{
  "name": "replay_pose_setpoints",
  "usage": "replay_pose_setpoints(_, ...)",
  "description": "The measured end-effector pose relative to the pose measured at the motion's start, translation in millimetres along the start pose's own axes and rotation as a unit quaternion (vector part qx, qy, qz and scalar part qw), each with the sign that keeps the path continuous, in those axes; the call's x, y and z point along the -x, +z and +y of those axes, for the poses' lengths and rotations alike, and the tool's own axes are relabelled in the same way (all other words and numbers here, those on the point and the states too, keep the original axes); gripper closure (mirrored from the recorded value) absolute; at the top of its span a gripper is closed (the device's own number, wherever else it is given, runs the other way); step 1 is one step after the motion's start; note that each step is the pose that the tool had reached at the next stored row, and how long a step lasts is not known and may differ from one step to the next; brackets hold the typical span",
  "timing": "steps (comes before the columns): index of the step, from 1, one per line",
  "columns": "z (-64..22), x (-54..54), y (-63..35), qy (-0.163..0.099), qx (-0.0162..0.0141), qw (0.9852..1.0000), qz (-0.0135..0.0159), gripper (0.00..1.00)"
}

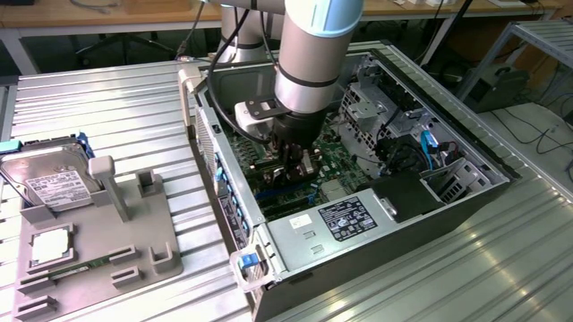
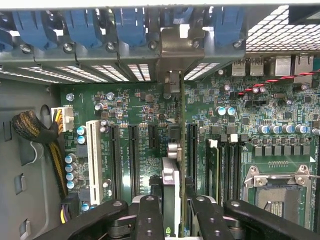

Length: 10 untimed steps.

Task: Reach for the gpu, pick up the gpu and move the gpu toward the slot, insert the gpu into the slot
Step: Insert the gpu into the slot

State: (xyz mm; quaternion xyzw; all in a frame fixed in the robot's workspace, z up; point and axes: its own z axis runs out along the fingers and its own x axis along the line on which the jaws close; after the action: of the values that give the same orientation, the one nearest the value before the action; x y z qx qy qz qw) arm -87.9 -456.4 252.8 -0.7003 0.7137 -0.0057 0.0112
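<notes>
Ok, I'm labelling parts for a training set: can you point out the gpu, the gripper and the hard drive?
gpu (image 2: 182, 150), wrist view, on the card's thin edge.
gripper (image 2: 172, 207), wrist view, midway between its fingertips, which clamp the gpu.
hard drive (image 1: 49, 180), exterior view, on its labelled top face.

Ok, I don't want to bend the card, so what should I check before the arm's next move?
1. gripper closed on the gpu: ok.
2. gpu standing edge-on over the motherboard: ok.
3. Silver bracket up against the case's rear wall: ok.
4. gpu's lower edge lined up with the slot: cannot tell.
5. Cable bundle apart from the gpu: ok.
</notes>
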Motion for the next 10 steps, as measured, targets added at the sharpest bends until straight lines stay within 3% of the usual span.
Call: replay_pose_setpoints(10, 0.0, 0.0, 0.2, 0.000, 0.0000, 1.0000, 0.0000, 0.73)
